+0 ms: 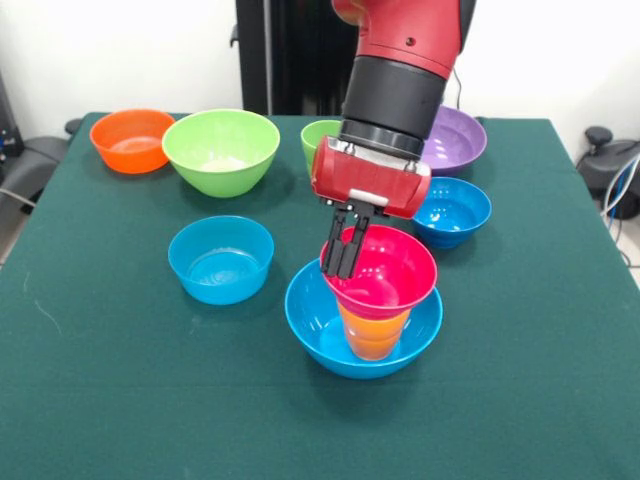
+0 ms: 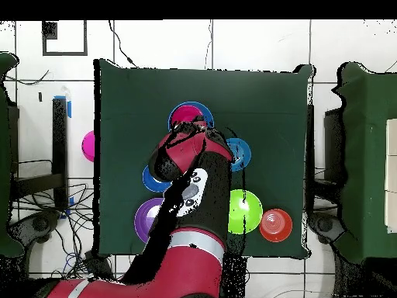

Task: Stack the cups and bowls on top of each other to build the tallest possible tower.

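Green cloth covers the worktop (image 1: pixel 560 400). We see the hand (image 1: pixel 347 252) pinching the left rim of the pink-red bowl (image 1: pixel 390 268), which sits on the orange-yellow cup (image 1: pixel 372 332) standing in the large blue bowl (image 1: pixel 320 322). We judge this placing step nearly done; next comes letting go without tipping the tower. Only the front view shows the cup. Overhead, the arm (image 2: pixel 182 194) hides only part of the bowls behind the tower.
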You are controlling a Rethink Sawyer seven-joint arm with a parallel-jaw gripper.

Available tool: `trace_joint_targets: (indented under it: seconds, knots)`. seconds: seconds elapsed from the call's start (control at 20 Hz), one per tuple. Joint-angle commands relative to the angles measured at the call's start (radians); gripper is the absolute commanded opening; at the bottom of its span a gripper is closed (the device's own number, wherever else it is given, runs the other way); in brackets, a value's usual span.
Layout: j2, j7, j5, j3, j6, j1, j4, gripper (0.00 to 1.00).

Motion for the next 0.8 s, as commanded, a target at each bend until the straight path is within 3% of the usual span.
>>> trace_joint_targets:
  seconds: [0.05,0.8]
  knots:
    - [0.059,0.081,0.024,0.112,-0.061,0.003,0.001,0.0]
    - [0.067,0.062,0.02,0.163,-0.081,-0.028,0.008,0.0]
